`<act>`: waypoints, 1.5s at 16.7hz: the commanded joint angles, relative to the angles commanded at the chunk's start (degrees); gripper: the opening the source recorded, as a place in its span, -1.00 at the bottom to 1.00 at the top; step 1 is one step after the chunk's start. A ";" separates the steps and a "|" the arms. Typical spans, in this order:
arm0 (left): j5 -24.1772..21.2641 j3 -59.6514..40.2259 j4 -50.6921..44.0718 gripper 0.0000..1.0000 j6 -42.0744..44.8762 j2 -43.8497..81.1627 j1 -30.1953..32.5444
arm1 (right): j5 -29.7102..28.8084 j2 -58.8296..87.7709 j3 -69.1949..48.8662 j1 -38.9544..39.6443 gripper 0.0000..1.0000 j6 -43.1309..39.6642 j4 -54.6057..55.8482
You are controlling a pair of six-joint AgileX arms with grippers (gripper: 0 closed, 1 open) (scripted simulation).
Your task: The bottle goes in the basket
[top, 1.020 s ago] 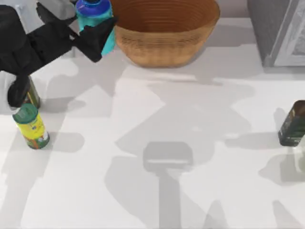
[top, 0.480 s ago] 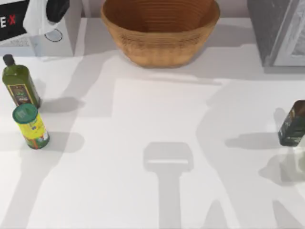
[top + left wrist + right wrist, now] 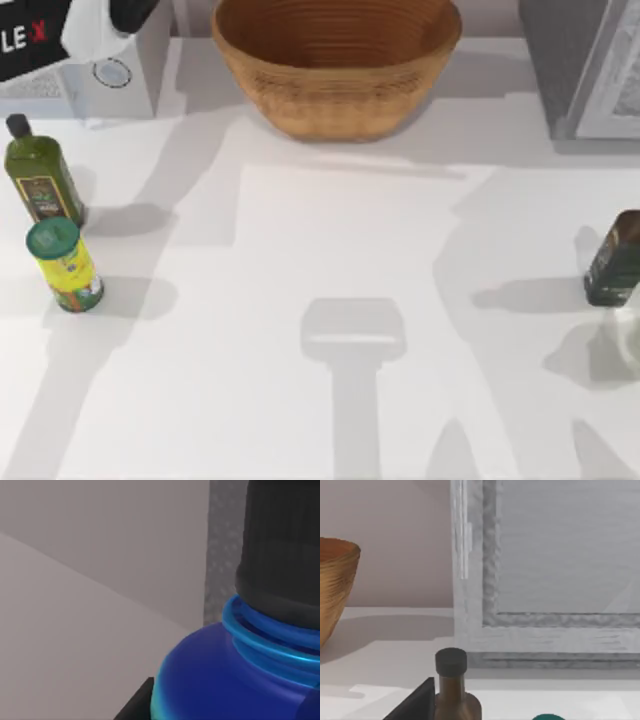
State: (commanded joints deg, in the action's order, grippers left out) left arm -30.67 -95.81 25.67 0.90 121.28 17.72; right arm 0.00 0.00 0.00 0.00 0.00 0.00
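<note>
— Across the top view, which items register, largest first?

— The table [image 3: 330,400] spans the frame. The basket [image 3: 335,70] stands at upper centre, upright, its ribbed inside showing. A grey cabinet [image 3: 580,60] occupies the upper right corner. Part of the left arm [image 3: 100,25], white and black, enters at the upper left corner. An olive oil bottle [image 3: 38,170] and a yellow can [image 3: 62,265] stand near each other at the left edge, and a dark bottle [image 3: 612,260] stands at the right edge.

— What does the left wrist view add?

— The bottle [image 3: 215,680], close to the camera, with its blue shoulder and black cap [image 3: 282,555] in front of a plain grey wall. Its position relative to the basket cannot be told.

— State of the left gripper [image 3: 225,712]?

— Clamped on the bottle. One black finger [image 3: 136,706] lies against the bottle's side, below the shoulder.

— And the right wrist view?

— It looks low across the table. It shows the cabinet front, the basket's side wall and the dark bottle's neck and cap close by. A dark wedge of the right gripper [image 3: 415,705] sits just beside that bottle. Whether this tool is apart or together cannot be told.

— Pose of the right arm?

— Parked near the table's right side.
</note>
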 joint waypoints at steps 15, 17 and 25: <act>2.84 -14.09 -0.79 -0.70 -0.32 13.46 3.20 | 0.00 0.00 0.00 0.00 1.00 0.00 0.00; 2.84 -14.09 -0.79 -0.40 -0.32 13.46 3.20 | 0.00 0.00 0.00 0.00 1.00 0.00 0.00; 2.84 -14.09 -0.79 0.81 -0.32 13.46 3.20 | 0.00 0.00 0.00 0.00 1.00 0.00 0.00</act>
State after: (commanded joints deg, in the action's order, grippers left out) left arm -27.83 -109.90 24.88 0.58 134.74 20.92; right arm 0.00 0.00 0.00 0.00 0.00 0.00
